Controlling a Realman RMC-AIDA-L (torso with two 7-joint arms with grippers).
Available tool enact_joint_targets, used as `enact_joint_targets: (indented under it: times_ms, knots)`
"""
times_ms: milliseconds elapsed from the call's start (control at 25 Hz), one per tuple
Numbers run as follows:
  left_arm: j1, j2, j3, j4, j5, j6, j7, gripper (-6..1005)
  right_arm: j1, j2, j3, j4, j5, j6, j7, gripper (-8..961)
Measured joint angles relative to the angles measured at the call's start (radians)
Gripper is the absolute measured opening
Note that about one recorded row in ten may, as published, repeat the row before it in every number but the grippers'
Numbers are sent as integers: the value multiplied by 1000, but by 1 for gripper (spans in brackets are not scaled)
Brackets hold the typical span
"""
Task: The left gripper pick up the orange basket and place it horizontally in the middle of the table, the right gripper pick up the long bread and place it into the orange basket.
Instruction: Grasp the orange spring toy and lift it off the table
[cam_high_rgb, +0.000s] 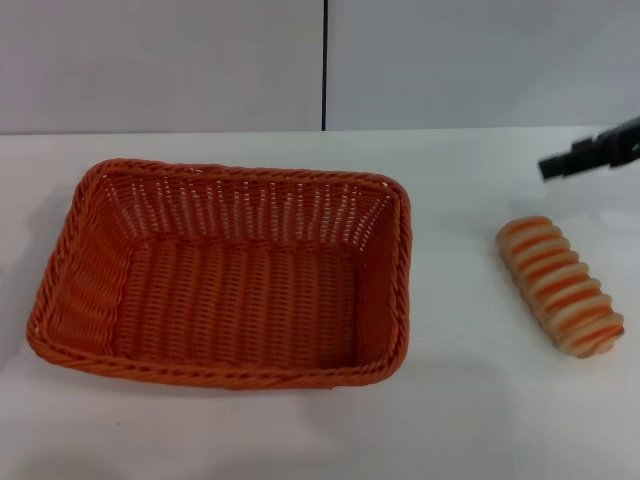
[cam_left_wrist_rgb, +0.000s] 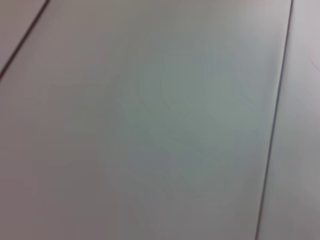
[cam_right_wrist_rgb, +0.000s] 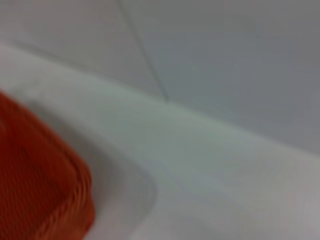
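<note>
The orange basket sits flat, mid-left on the worktop. The long bread lies well to its right. Right end effector is seen beyond the bread; open or clenched can't be told. Bread should be gripped across its middle & lifted level.

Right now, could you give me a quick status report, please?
Right tool above table, beyond the long bread. Left tool out of sight. Orange basket empty, left of the bread. Nothing between them.
</note>
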Motion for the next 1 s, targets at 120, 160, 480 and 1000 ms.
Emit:
enact_joint_targets:
  times_ms: [120,160,480,1000]
  knots:
    - [-2,0,17,-1,0,-3,3,603,35,7,-58,32,-66,0,49,718]
    - [-3,0,21,-1,0,-4,4,603,53,19,-86,48,-110,-1,72,717]
    - [-7,0,22,-2,0,-9,10,603,109,59,-120,107,-219,-9,86,716]
    - [-11,1,22,-12,0,-36,13,602,127,65,-172,149,-265,1,109,715]
